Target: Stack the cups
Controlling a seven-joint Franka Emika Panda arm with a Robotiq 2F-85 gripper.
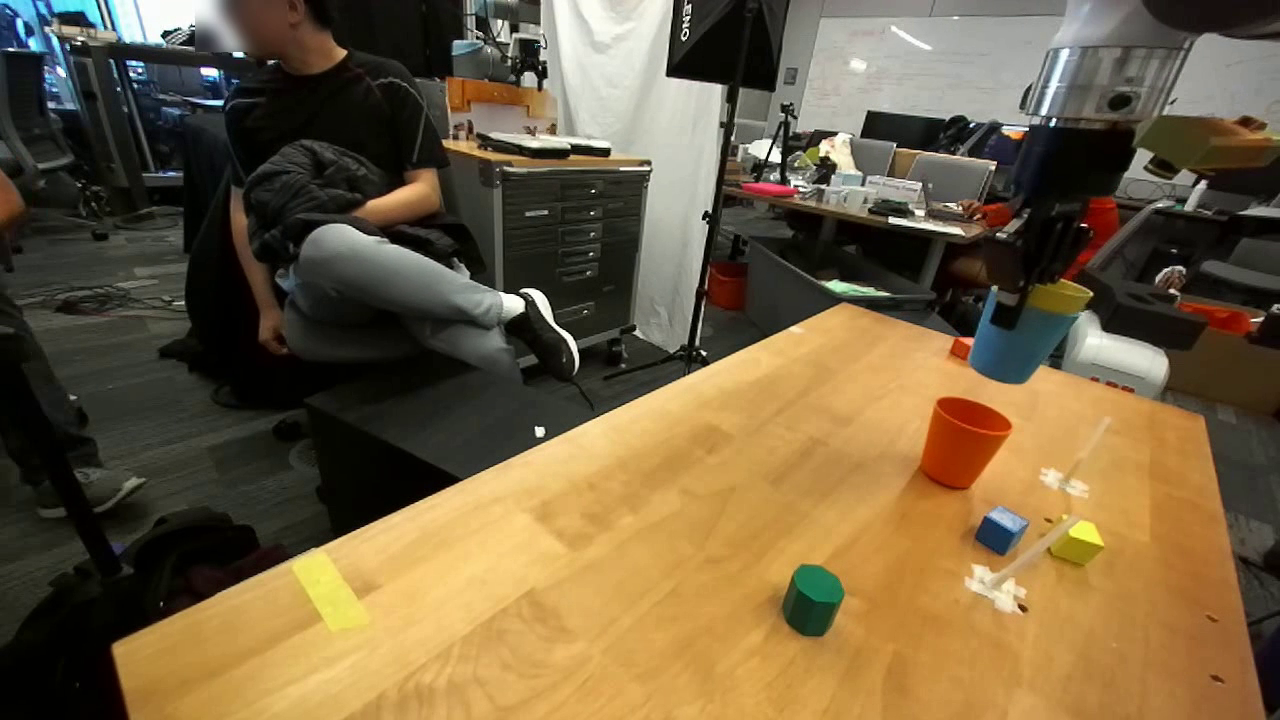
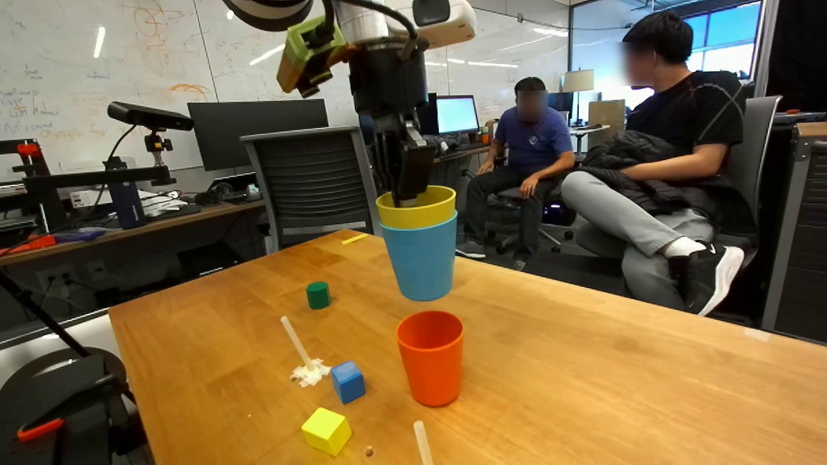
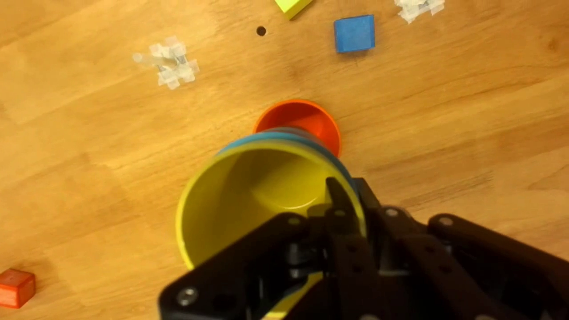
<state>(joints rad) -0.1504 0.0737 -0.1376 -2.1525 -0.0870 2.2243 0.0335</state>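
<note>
Tapered blue plastic cup [image 2: 421,257]: held above the bench [image 2: 581,374], facing up.
Yellow plastic cup [image 2: 423,219]: nested inside the blue cup, protruding above its rim.
Orange-red plastic cup [image 2: 432,367]: standing upright on the bench, lower than both.

The letters “LENO” [image 1: 685,20] are being displayed on the black softbox [image 1: 708,55]; on the whiteboard [image 2: 219,45], illegible handwriting [image 2: 29,92] is being shown.

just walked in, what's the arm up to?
Stacking cups. The gripper pinches a nested pair at the rim: the yellow cup sits inside the blue cup, both held up in the air. The orange-red cup stands upright on the table, lower down and apart from the pair, so it isn't part of the stack yet.
</note>
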